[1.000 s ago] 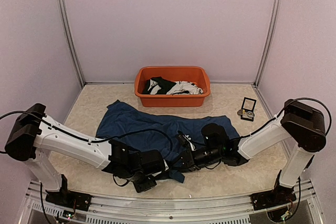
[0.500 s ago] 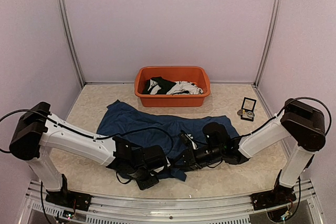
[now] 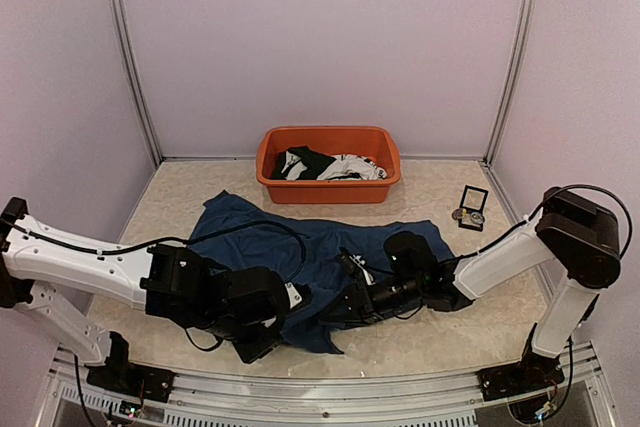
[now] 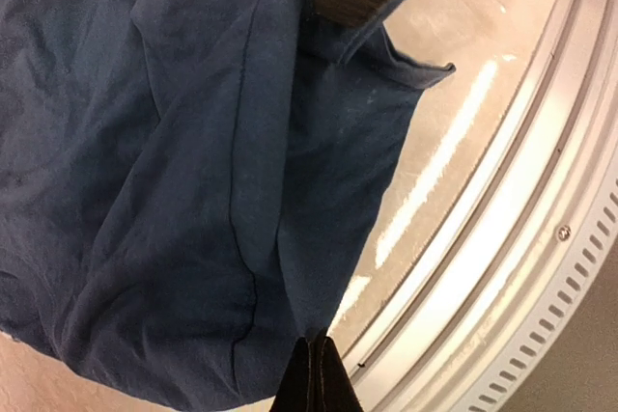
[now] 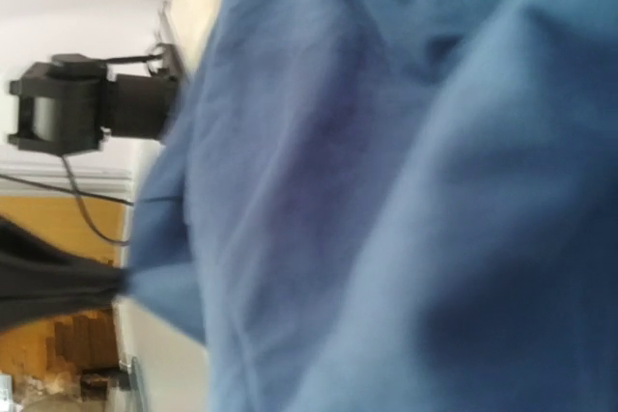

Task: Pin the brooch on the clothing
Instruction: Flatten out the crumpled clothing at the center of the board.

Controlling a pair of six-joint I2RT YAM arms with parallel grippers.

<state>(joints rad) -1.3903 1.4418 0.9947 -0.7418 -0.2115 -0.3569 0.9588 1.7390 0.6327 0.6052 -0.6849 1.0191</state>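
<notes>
Since the earlier frame the left arm had swung back toward the left edge of the top view, and the left gripper [image 3: 292, 299] had closed on the near hem of the clothing [image 3: 300, 247] and lifted it at lower centre. In the left wrist view the fingertips [image 4: 311, 373] were pressed together at the bottom of the frame, with the navy hem pinched between them. This probably meant that the left side was now anchoring the fabric under tension, a precondition for pinning.

The clothing lay spread across the middle of the table [image 3: 440, 337], in front of the orange tub [image 3: 330, 191]. The right gripper [image 3: 352, 305] rested low on the clothing's near edge, just right of the left gripper. Its wrist view was filled with blurred blue fabric, and its jaws were partly open.

The brooch could not be identified with certainty. A small black case [image 3: 473, 199] stood well apart at the right.
</notes>
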